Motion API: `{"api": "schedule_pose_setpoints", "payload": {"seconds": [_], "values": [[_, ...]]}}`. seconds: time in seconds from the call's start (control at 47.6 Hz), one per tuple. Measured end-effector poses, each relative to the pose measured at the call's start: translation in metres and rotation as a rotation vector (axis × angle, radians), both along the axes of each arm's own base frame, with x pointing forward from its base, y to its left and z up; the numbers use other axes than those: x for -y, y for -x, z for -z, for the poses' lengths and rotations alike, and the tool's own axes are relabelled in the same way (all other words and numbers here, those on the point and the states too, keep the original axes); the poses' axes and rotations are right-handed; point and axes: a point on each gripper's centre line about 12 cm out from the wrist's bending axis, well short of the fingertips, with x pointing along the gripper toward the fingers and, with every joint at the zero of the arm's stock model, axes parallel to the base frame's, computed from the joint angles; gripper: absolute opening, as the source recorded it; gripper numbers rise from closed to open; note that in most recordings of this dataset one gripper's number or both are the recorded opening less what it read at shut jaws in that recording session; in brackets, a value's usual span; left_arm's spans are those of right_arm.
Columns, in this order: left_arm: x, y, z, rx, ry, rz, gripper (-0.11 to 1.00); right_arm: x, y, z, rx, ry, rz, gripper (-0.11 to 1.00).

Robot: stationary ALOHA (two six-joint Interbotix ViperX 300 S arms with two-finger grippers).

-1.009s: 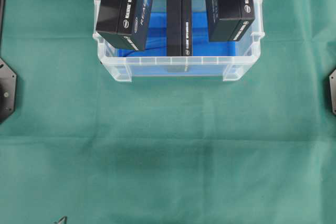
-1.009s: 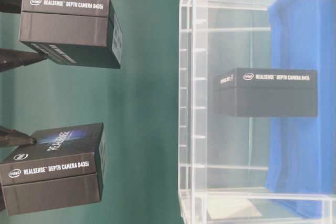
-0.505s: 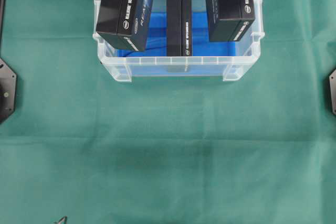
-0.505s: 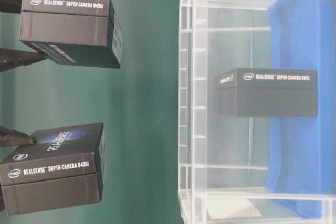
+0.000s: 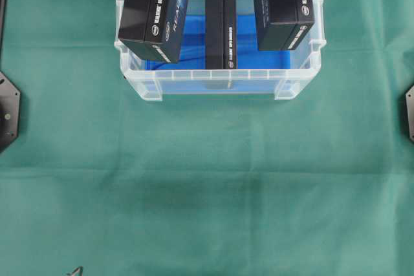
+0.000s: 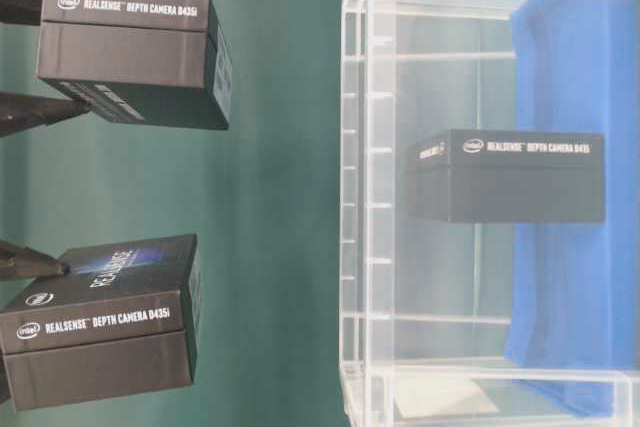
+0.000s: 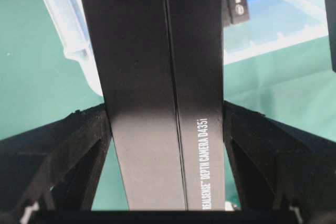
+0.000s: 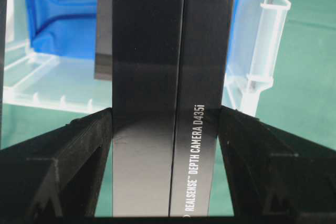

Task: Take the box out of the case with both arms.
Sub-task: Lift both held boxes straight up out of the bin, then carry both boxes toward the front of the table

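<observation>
The clear case with blue lining stands at the far middle of the table. One black box lies inside it on the blue lining. My left gripper is shut on a second black box, held high over the case's left end. My right gripper is shut on a third black box over the case's right end. In the table-level view both held boxes hang well clear of the case rim, pinched by pointed black fingers.
A green cloth covers the table in front of the case. Black arm bases sit at the left edge and the right edge.
</observation>
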Motion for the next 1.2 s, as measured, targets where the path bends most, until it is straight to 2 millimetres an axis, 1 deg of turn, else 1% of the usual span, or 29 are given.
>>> {"api": "schedule_pose_setpoints", "payload": {"seconds": [0.568, 0.778, 1.009, 1.198], "values": [[0.001, 0.000, 0.000, 0.000, 0.000, 0.000, 0.63, -0.001, 0.000, 0.000, -0.001, 0.003, -0.002, 0.65], [0.004, -0.001, 0.001, -0.002, 0.001, 0.003, 0.63, -0.003, -0.001, 0.000, -0.002, 0.012, -0.005, 0.65], [0.010, -0.003, 0.004, -0.012, 0.008, -0.007, 0.63, -0.014, -0.003, 0.000, -0.005, 0.018, -0.030, 0.65], [0.022, -0.005, 0.005, -0.011, 0.014, -0.025, 0.63, -0.027, -0.005, 0.000, -0.016, 0.014, -0.055, 0.65]]}}
